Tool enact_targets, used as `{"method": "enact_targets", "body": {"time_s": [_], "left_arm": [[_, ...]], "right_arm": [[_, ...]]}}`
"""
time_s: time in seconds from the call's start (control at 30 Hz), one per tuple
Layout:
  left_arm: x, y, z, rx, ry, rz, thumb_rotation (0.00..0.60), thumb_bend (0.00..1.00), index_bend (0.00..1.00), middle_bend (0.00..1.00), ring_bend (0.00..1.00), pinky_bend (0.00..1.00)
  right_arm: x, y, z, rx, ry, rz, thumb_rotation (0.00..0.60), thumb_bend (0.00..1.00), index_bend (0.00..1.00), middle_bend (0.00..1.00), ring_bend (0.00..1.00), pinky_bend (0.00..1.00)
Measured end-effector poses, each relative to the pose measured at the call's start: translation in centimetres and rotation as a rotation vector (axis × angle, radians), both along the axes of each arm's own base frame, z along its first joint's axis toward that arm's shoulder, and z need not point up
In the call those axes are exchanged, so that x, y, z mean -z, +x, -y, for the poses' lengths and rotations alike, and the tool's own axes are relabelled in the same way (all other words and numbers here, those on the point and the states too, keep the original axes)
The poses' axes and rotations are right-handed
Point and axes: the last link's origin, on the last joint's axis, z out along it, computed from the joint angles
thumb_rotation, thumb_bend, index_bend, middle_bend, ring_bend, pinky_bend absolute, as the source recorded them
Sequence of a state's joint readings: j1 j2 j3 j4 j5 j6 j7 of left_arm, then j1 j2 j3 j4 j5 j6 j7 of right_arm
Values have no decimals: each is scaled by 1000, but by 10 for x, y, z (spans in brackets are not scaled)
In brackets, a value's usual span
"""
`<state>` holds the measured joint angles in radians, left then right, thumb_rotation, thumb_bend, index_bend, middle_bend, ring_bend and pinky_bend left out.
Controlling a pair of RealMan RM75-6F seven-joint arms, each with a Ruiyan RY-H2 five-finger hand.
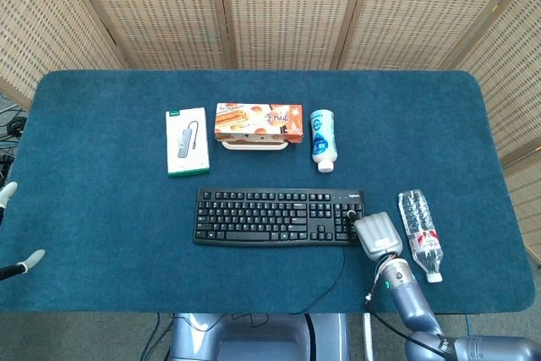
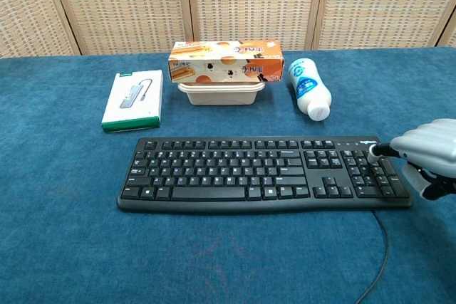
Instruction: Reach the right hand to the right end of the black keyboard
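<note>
The black keyboard lies across the middle of the blue table, with its cable running off toward the front edge. My right hand sits at its right end. In the chest view the right hand hangs over the number pad of the keyboard; one fingertip touches the top right keys and the thumb hangs just off the end. It holds nothing. Only two pale fingertips of my left hand show at the far left edge, spread apart and holding nothing.
A clear water bottle lies just right of the right hand. Behind the keyboard are a white bottle on its side, an orange snack box on a white container, and a green-edged white box.
</note>
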<state>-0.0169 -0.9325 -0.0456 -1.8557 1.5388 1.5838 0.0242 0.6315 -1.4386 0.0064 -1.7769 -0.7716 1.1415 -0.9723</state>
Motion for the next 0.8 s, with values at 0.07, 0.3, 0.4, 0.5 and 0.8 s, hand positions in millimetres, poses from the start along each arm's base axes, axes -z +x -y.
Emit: {"method": "enact_targets", "body": {"time_s": [0.07,0.3,0.4,0.5,0.8], "left_arm": [[0,0,0,0,1,1,600,0,0,0,0,0],[-1,0,0,0,2,1,600,0,0,0,0,0],[-1,0,0,1,4,2,600,0,0,0,0,0],[-1,0,0,2,4,3,600,0,0,0,0,0],[-1,0,0,1,4,7,600,0,0,0,0,0]], "right_arm": [[0,-1,0,1,0,-3,600,1000,185,838,1000,1000],[2,-3,0,7,9,-18,600,1000,187,838,1000,1000],[2,-3,0,6,7,-20,600,1000,187,838,1000,1000],[2,-2,0,5,5,-21,600,1000,188,838,1000,1000],[2,0,0,2,4,-26,600,1000,190,838,1000,1000]]}}
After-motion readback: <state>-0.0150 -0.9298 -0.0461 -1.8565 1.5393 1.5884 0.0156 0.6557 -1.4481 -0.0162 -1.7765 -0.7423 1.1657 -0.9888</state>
